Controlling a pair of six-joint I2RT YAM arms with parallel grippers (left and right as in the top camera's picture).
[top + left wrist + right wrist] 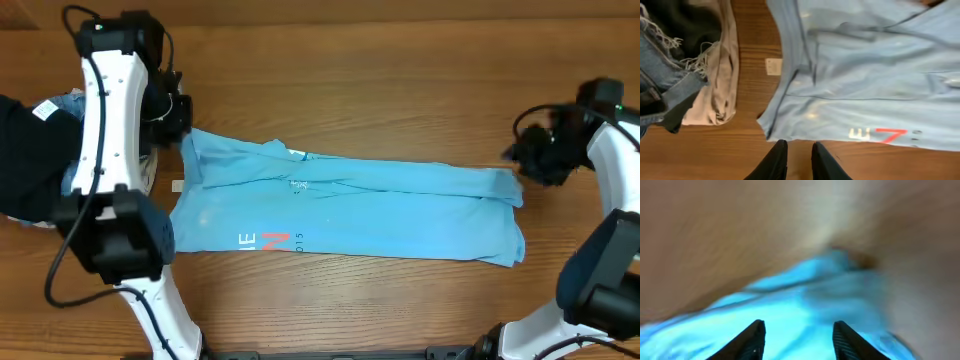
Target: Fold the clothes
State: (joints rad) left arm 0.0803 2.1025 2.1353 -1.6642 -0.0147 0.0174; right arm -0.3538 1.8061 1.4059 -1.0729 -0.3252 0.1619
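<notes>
The clothes are one light-blue T-shirt (350, 205), lying flat as a long folded band across the table, with white-and-red letters (265, 241) near its front left edge. In the left wrist view the shirt (865, 75) fills the upper right, and its left edge and letters (875, 134) show. My left gripper (172, 118) is by the shirt's back left corner. Its fingers (798, 150) are a little apart over bare wood, holding nothing. My right gripper (520, 158) hovers at the shirt's right end. Its fingers (799, 332) are about half open above blurred blue cloth (805, 305).
A pile of other clothes lies at the far left: dark fabric (30, 150), frayed jeans (665, 75) and a beige garment (722, 75). A small white tag (773, 66) lies on the wood between the pile and the shirt. The table is brown wood (400, 80).
</notes>
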